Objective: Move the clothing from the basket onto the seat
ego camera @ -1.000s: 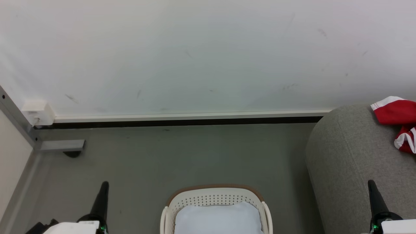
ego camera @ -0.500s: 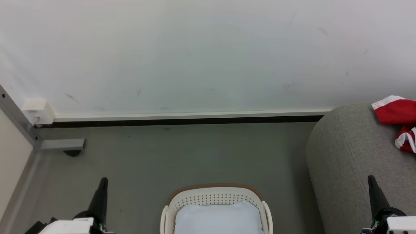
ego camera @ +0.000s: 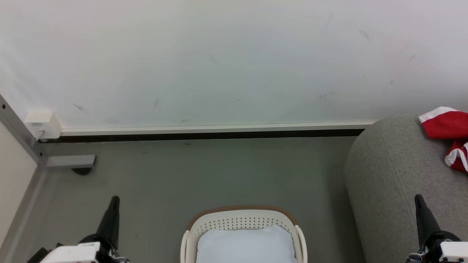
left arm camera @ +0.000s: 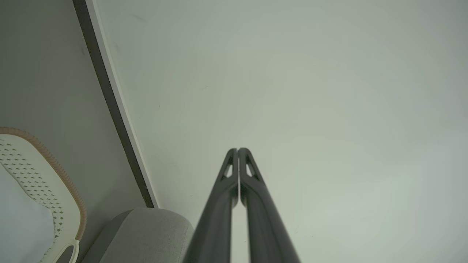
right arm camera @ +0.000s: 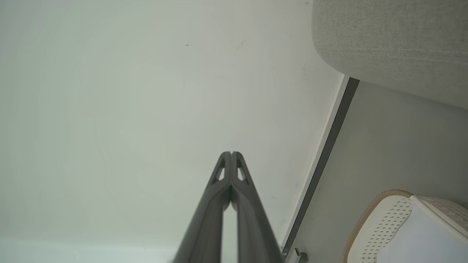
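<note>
Entry: left gripper (ego camera: 114, 200) and right gripper (ego camera: 419, 198) pressed together, empty; clothing (ego camera: 446, 126) lies on the seat (ego camera: 387, 175) beyond the right jaws, basket (ego camera: 241, 210) between both pairs showing a pale pad (ego camera: 245, 244); I judge the transfer done, next only parking.

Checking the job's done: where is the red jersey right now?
In the head view the red jersey lies at the far right on the grey sofa, apart from the basket at bottom centre.

Red clothing (ego camera: 446, 126) with white trim, grey seat (ego camera: 395, 175), cream perforated basket (ego camera: 241, 221) with brown rim.
</note>
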{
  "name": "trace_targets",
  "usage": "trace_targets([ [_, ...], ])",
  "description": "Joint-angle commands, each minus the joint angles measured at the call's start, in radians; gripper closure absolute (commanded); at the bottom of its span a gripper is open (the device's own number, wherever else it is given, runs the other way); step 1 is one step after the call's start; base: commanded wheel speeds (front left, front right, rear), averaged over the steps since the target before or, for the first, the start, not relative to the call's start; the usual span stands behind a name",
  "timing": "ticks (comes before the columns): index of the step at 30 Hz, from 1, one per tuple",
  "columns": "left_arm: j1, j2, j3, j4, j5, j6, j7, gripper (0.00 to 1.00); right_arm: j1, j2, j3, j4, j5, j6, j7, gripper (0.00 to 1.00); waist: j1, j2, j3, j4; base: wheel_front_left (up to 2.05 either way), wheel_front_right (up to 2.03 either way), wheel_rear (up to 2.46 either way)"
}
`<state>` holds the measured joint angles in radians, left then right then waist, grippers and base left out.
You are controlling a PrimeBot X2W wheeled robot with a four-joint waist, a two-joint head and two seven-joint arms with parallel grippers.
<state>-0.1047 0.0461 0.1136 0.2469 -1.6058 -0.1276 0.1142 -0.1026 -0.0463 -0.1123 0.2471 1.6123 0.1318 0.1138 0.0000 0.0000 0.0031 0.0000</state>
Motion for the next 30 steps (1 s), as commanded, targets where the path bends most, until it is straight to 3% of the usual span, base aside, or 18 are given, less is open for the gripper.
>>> trace_targets([
  [1, -0.009, 0.008, 0.003, -0.003, -0.013, -0.006, 0.004, 1.00, -0.012, -0.007, -0.004, -0.006, 0.001, -0.002, 0.004, 1.00, 0.0000, 0.0000, 0.000, 0.000, 0.00, 0.00, 0.00],
  [30, -0.009, 0.007, 0.003, -0.003, -0.013, -0.005, 0.004, 1.00, -0.012, -0.007, -0.004, -0.005, 0.001, -0.002, 0.004, 1.00, 0.0000, 0.0000, 0.000, 0.000, 0.00, 0.00, 0.00],
])
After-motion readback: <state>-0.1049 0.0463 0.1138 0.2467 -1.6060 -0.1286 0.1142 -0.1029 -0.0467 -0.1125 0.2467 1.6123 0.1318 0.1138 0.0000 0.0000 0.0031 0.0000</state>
